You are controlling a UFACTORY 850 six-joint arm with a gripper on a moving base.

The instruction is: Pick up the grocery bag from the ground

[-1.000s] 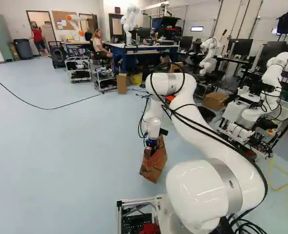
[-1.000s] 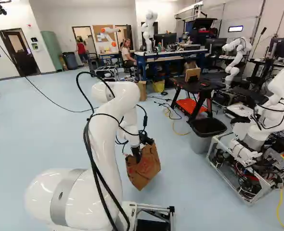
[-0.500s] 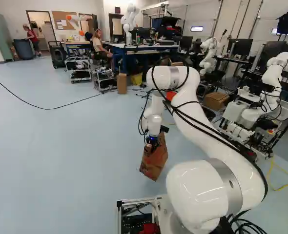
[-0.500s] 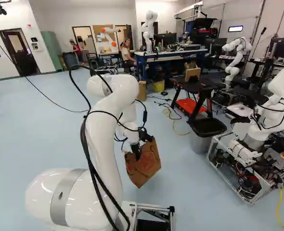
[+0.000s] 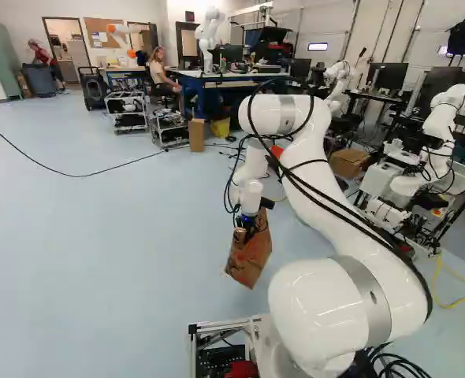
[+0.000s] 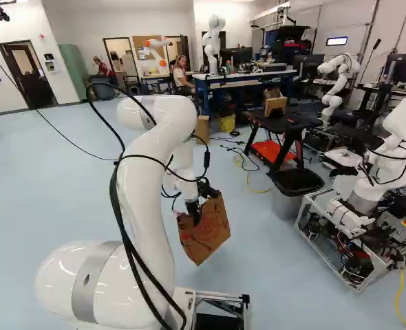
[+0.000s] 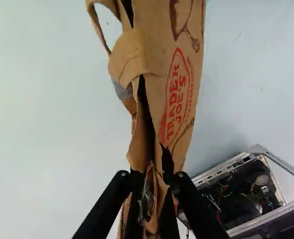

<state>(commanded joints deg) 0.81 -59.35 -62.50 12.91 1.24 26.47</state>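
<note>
The gripper (image 5: pixel 248 227) is closed down on paper: its two fingers stand close together, with gathered brown paper pinched between them. The grocery bag (image 6: pixel 204 230) hangs tilted below it, one corner lowest, ahead of the moving base. Both base views show the bag's broad side; neither shows the grip itself clearly.

The wrist view supplies that detail. Creased paper is bunched between the fingers of the gripper (image 7: pixel 149 186), and the bag extends ahead of them, with red print on one face. A paper handle (image 7: pixel 98 26) stands out in an open loop, next to a folded flap (image 7: pixel 129 57). Beside the gripper, the same view looks down into the base frame (image 7: pixel 244 158), where wiring and electronics are visible; the base views show only part of this frame.

The right base view records a grey bin (image 6: pixel 291 196) with a black rim, right of the bag and well apart from it. Behind the bin is a black stand (image 6: pixel 279 124) with a red lower part, largely hidden by the arm in the left base view. Another robot (image 6: pixel 401 127) stands at the right of both base views. The left base view alone shows a black backpack (image 5: pixel 464 36) hanging at its upper right.
</note>
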